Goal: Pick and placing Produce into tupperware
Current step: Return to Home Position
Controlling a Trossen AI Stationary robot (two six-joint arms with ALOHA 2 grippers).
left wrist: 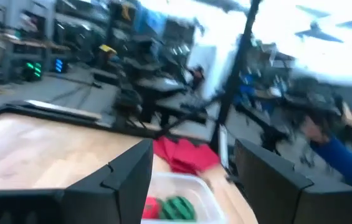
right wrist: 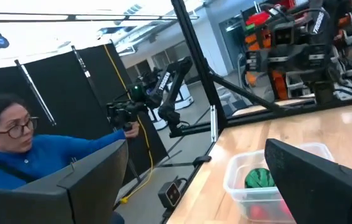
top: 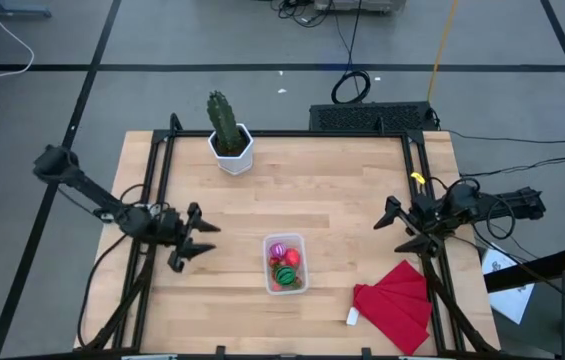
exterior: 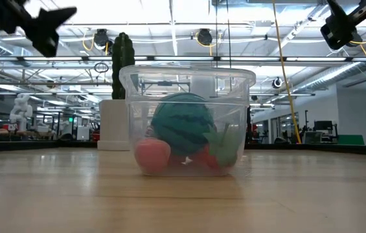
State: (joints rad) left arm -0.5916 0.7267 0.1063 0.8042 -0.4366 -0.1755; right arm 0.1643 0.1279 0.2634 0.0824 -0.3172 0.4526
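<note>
My left pincer (top: 202,238) hangs over the left part of the desk (top: 342,180), its two fingers partly open and holding nothing. It points across the boards toward the tupperware (top: 286,263). My right pincer (top: 390,230) mirrors it from the right side, wide open and also empty, aimed back toward the middle.

The tupperware sits on the wood between the two, a little closer to the front edge than either pincer, and my left one looks slightly the nearer. Its long axis runs from the far edge of the desk toward the near edge, so it lies crosswise to the line joining my pincers, and each of them faces one of its long walls. It stands upright with its mouth open to the ceiling.

The produce (top: 284,262) is heaped inside it, the green striped ball (top: 285,272) among red and pink pieces, and I see none loose on the boards. I judge the packing finished. What remains is for me to draw each arm away outward, clear of those walls.
</note>
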